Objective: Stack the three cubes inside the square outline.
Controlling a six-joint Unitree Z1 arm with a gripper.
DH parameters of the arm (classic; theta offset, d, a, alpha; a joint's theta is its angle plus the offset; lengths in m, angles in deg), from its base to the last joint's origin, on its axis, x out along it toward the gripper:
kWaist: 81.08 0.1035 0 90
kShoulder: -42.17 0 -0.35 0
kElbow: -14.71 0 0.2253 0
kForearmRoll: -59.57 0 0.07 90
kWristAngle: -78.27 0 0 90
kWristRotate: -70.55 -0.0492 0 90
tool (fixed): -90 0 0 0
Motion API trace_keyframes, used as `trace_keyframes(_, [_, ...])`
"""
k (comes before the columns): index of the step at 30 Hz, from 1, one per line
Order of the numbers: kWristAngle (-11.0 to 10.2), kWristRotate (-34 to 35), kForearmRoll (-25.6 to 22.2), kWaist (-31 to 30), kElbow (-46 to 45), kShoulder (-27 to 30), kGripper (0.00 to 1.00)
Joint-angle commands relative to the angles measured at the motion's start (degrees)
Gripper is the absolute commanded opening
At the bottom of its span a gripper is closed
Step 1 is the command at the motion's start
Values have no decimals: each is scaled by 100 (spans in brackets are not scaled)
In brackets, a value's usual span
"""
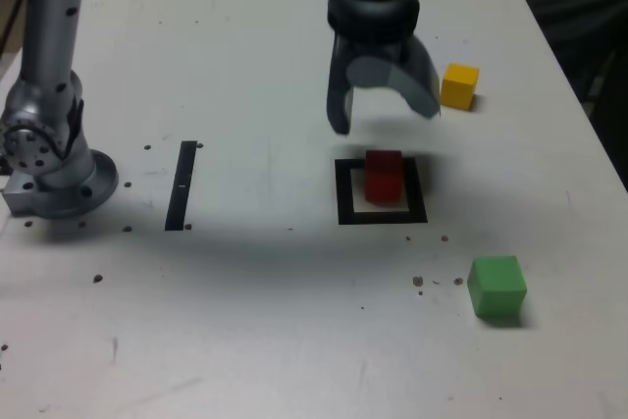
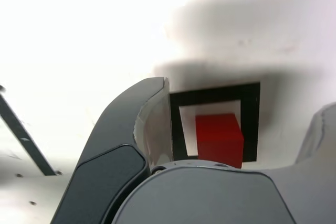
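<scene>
My tool [image 1: 383, 115] hangs released above the red cube [image 1: 384, 176] sitting inside the square outline [image 1: 344, 193] at centre frame, so one is placed, I judge; yellow cube [image 1: 459, 85] upper right and green cube [image 1: 497, 287] lower right remain on the tabletop [image 1: 245, 66].
</scene>
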Motion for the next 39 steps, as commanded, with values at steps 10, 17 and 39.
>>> trace_keyframes(10, [-230,-968,-861,459,1267,-446,99])
trace_keyframes(17, [-342,-1325,-1332,499,2137,-847,99])
trace_keyframes(39, [-547,-2490,-2394,926,4846,-2651,97])
